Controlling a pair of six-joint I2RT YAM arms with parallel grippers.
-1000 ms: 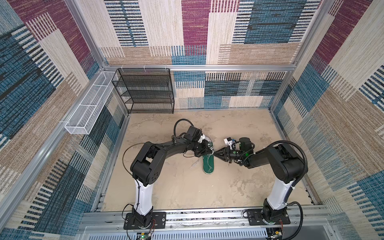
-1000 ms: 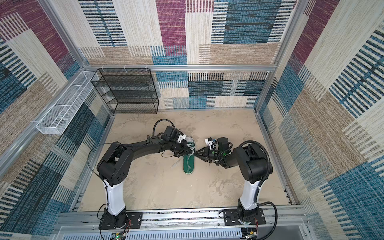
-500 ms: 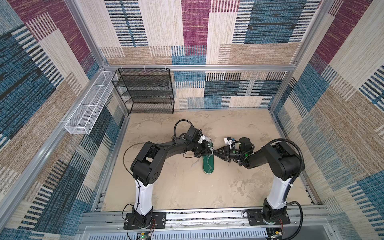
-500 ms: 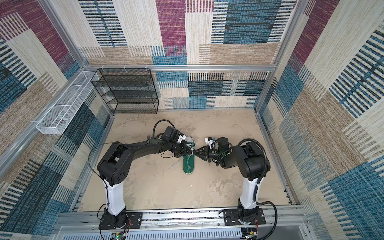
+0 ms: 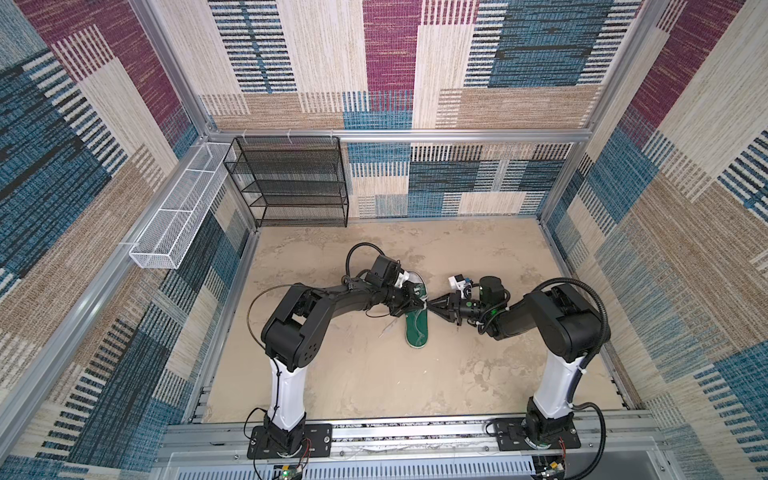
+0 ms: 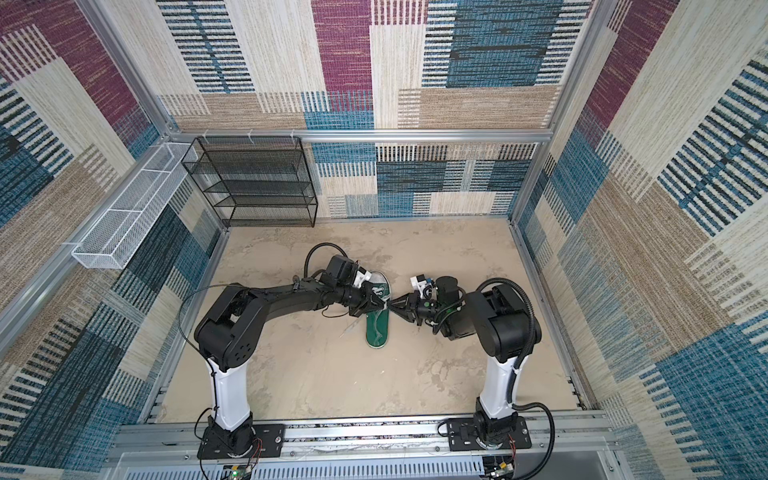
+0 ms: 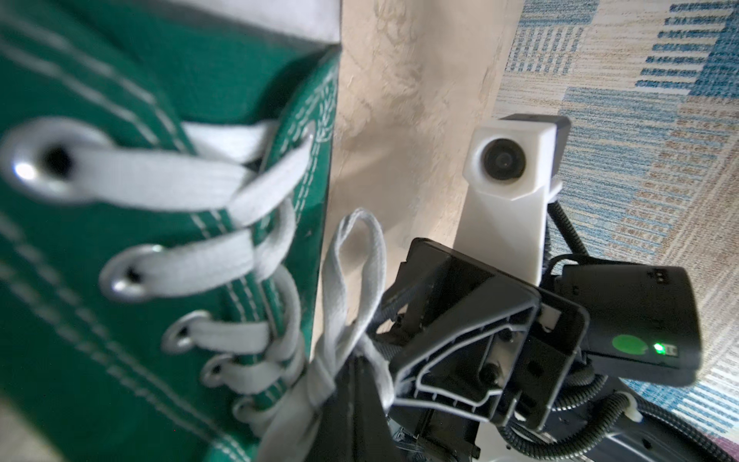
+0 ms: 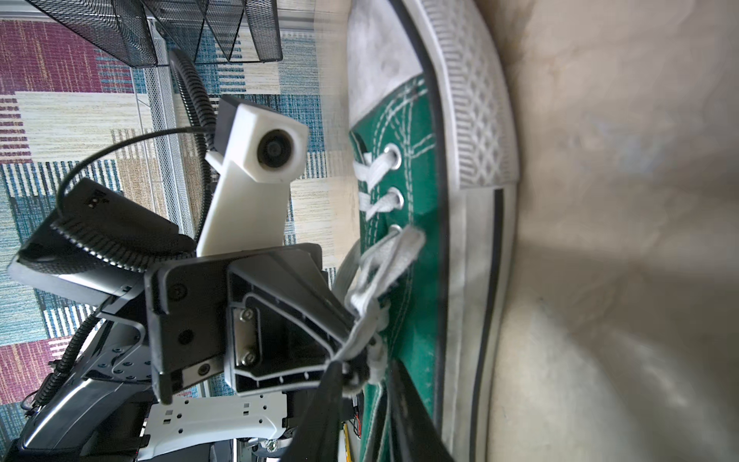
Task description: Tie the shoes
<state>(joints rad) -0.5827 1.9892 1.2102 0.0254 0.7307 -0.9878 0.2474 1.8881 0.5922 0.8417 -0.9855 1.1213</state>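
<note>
We look down on a sandy beige surface (image 5: 353,374) walled in by patterned carpet. A black mesh rack (image 5: 291,183) stands at the back and a white wire basket (image 5: 174,224) hangs on the left rail. Both black arms bend inward and meet over the green shoe (image 5: 417,332), which stands sole-down near the middle of the surface, its white toe cap toward the rack. The left tool (image 5: 419,306) is pressed together, pinching the white laces (image 8: 380,260) over the eyelets. The right tool (image 5: 433,303) faces it, tips nearly touching. Its fingers (image 8: 412,400) stand slightly apart at the same bunch of lace, and we cannot tell whether they press it. One loose lace end (image 5: 386,330) trails on the surface left of the shoe.
</note>
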